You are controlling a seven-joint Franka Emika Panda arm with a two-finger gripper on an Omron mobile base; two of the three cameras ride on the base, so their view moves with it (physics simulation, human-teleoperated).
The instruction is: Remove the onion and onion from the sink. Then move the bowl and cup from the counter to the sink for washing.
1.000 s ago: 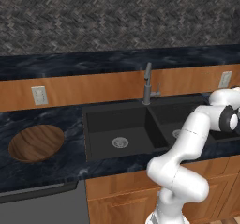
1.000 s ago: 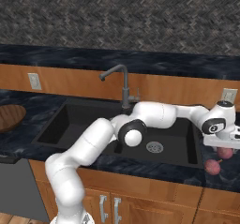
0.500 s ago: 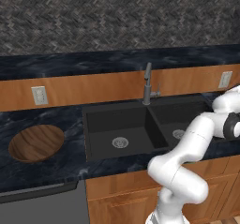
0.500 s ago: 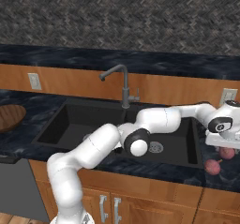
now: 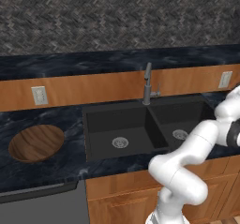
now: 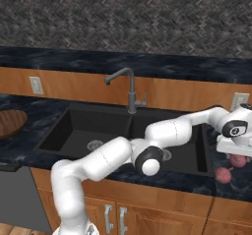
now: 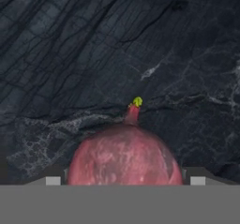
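Left base view has the wooden bowl (image 5: 36, 142) on the counter (image 5: 56, 171) well left of the sink (image 5: 154, 127), both basins bare apart from their drains. From the right base view you get what that one misses: two onions (image 6: 231, 167) on the counter just right of the sink, one right under the gripper (image 6: 236, 153), the other just beside it toward the front edge. Arm stretches across the right basin, hand pointing down past the sink's right rim. Hand view has an onion sitting between the wide-open fingers, stem tip yellow-green, not clamped. No readable writing anywhere.
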